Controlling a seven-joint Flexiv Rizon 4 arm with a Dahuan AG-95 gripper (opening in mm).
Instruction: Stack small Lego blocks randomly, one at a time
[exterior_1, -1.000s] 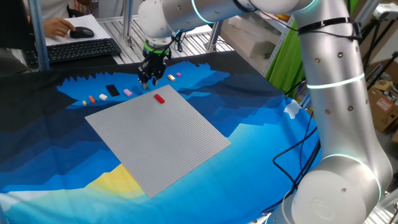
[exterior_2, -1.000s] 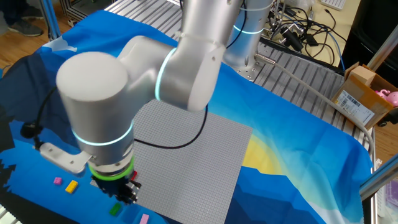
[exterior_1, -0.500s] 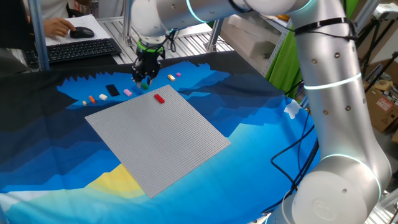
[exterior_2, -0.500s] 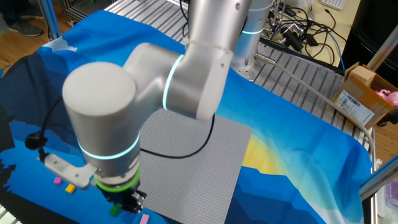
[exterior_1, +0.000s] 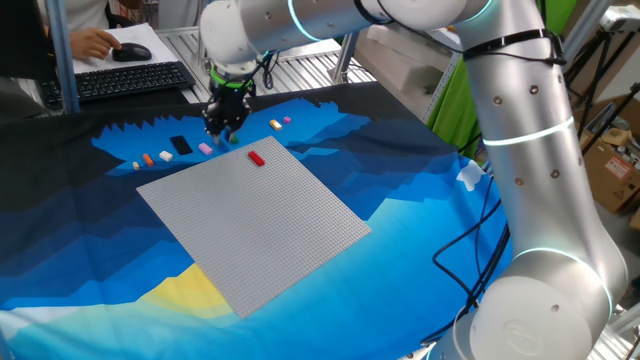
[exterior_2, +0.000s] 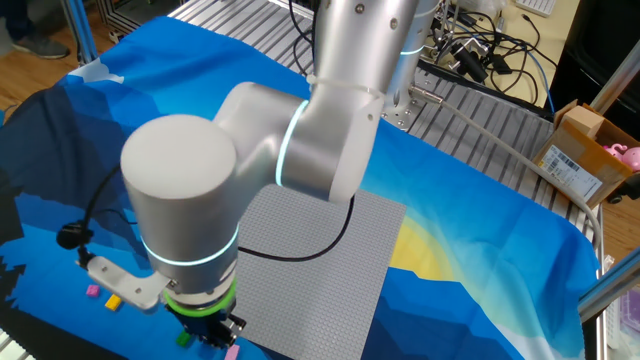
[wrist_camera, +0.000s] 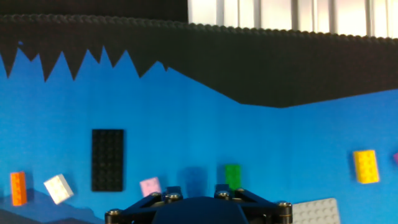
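Pick-up step: black two-finger gripper (exterior_1: 222, 128) hangs over the cloth by the grey studded baseplate's (exterior_1: 255, 225) far corner, near small green (wrist_camera: 232, 176) & pink (wrist_camera: 150, 186) plastic Lego bricks. Jaw state can't be told. Next: descend, grip one brick.

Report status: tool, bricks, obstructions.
Tool low over cloth, jaw state unclear. Green brick just ahead, pink brick beside. Red brick alone on baseplate.

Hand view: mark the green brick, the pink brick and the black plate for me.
green brick (wrist_camera: 232, 175), hand view, middle of its top face
pink brick (wrist_camera: 150, 186), hand view, centre of its top
black plate (wrist_camera: 107, 159), hand view, middle of its studded face
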